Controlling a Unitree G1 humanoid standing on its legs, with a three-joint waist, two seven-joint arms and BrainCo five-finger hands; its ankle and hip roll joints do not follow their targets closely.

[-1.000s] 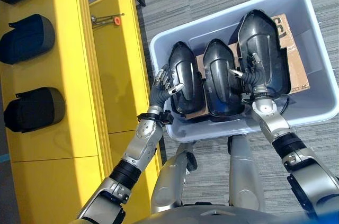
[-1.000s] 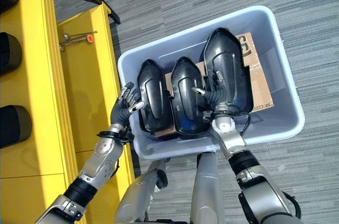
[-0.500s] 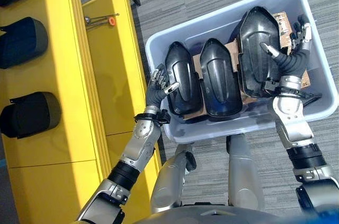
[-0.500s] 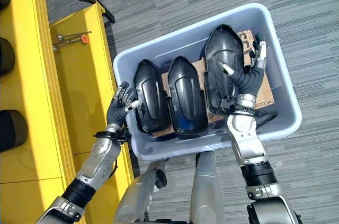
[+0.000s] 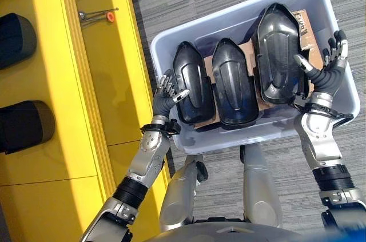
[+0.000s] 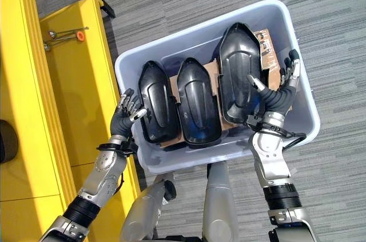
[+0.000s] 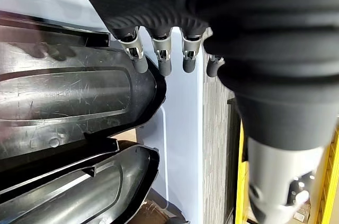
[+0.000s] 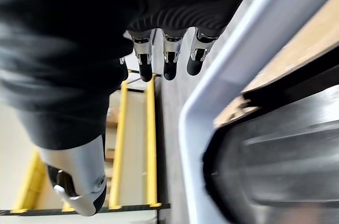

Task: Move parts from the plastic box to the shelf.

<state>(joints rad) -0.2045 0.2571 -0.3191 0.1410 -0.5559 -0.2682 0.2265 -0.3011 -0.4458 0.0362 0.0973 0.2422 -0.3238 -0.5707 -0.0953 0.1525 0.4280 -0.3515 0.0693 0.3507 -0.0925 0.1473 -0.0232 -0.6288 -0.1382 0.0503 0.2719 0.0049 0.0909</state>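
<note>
Right hand (image 5: 323,73) was spread, holding nothing, at the box's (image 5: 240,137) 3 o'clock rim. Left hand (image 5: 167,94) was spread too, at 9 o'clock, thumb above the leftmost part (image 5: 191,90). Three black parts lay side by side in the box; three more sat on the yellow shelf (image 5: 54,84).

Brown cardboard sheet (image 5: 306,36) mostly hidden under three black parts (image 5: 234,90) in the plastic box (image 5: 240,139); print on it too small to read. Dark parts on the yellow shelf (image 5: 68,82) cut off by the left edge (image 5: 23,127). Small orange-tipped tool (image 5: 97,15) on the shelf too small to identify.
</note>
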